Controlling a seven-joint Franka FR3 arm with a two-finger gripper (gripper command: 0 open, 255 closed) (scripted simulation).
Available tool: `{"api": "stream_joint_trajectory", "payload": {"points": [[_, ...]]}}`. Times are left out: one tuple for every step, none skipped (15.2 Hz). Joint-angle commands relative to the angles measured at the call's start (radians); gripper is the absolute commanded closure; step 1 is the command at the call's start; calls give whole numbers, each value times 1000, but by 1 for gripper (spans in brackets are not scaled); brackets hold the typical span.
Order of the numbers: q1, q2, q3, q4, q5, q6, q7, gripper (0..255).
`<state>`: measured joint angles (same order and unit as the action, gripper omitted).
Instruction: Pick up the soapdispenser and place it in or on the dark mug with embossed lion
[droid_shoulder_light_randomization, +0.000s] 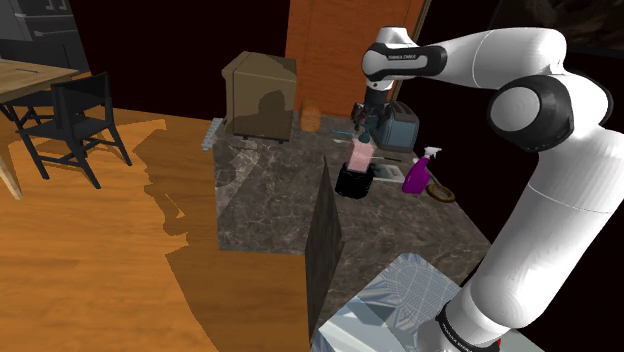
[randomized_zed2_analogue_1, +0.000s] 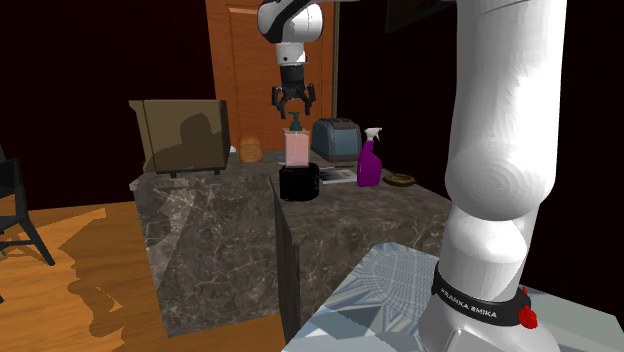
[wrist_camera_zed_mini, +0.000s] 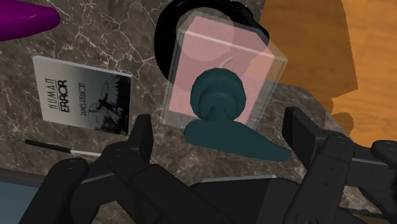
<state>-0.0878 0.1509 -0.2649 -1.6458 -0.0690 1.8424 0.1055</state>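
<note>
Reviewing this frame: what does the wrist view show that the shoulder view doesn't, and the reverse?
Wrist view: the title HUMAN ERROR legible on the book, a thin black stick beside it, and the open claw with its fingers clear of the teal pump. Shoulder view: the black chair, wooden table, tan box, toaster and the arm's stand. Both: the pink soap dispenser standing in the dark mug, the purple spray bottle and the marble counter.

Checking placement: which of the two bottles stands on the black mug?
The pink soap dispenser with the teal pump sits on the mug; the purple spray bottle stands on the counter.
</note>
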Motion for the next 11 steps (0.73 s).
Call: {"api": "stream_joint_trajectory", "payload": {"points": [[3, -3, 2, 48, 0, -52, 1, 0], [4, -3, 3, 82, 0, -86, 1, 0], [5, -2, 3, 111, 0, -113, 0, 0], [5, -2, 3, 111, 0, -113, 0, 0], [5, -2, 3, 111, 0, -113, 0, 0], [5, -2, 3, 111, 0, -113, 0, 0], [5, -2, 3, 111, 0, -113, 0, 0], [5, -2, 3, 111, 0, -113, 0, 0], [5, -2, 3, 111, 0, -113, 0, 0], [5, -2, 3, 111, 0, -113, 0, 0], [5, -2, 3, 111, 0, -113, 0, 0]]}}
